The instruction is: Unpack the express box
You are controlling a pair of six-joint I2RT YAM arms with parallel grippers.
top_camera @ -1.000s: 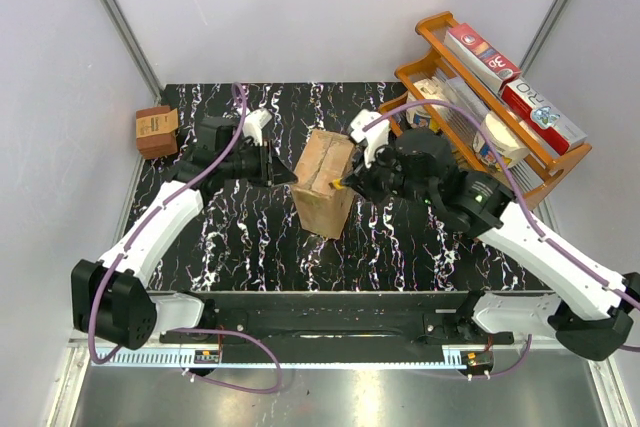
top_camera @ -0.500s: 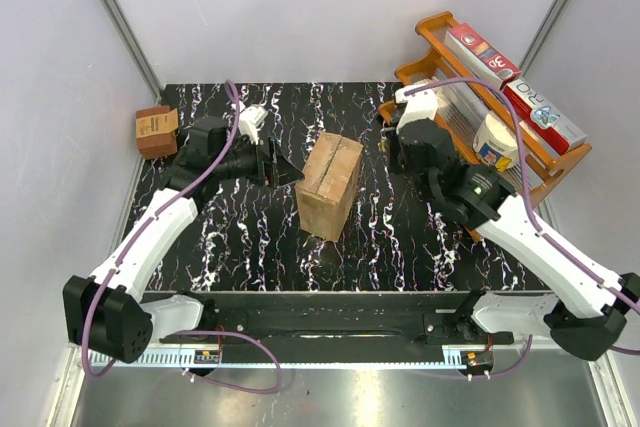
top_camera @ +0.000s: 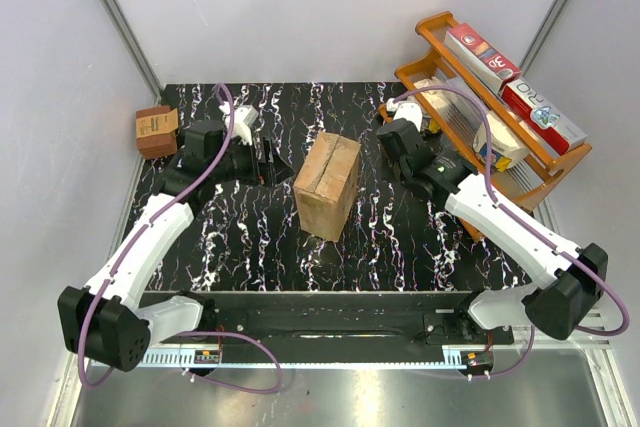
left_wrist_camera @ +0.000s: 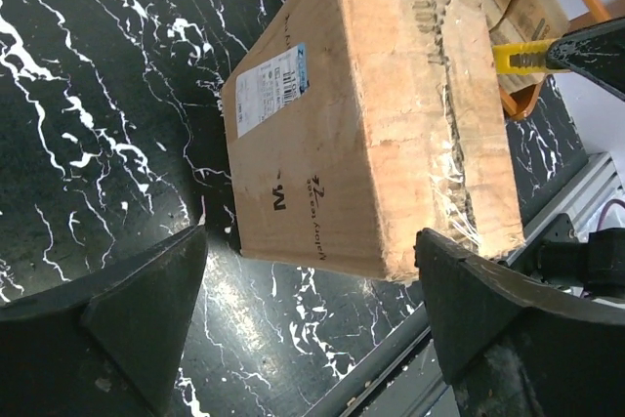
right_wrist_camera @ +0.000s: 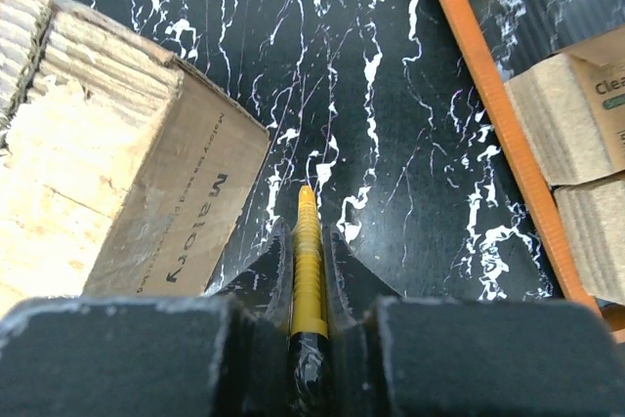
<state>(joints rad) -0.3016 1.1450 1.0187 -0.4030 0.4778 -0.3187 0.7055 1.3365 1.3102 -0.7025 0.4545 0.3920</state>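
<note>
The express box [top_camera: 328, 185] stands mid-table, a brown carton with a frayed taped seam on top; its white label [left_wrist_camera: 270, 88] and dark print face my left arm. My left gripper [top_camera: 272, 162] hovers just left of the box, open wide and not touching it [left_wrist_camera: 311, 241]. My right gripper [top_camera: 388, 139] is off to the box's back right, apart from it. It is shut on a yellow-tipped cutter [right_wrist_camera: 308, 261], which points down at the table between the box [right_wrist_camera: 117, 163] and the rack. The cutter's tip [left_wrist_camera: 522, 56] shows beyond the box.
An orange rack [top_camera: 436, 27] with cartons and packets stands at the back right, close to my right arm; its rail [right_wrist_camera: 488, 95] and brown cartons [right_wrist_camera: 566, 114] are near the cutter. A small darker-brown box [top_camera: 157, 130] sits at the back left edge.
My left gripper opened and drew back left from the box. My right gripper pulled the cutter off the box top and swung toward the rack.
</note>
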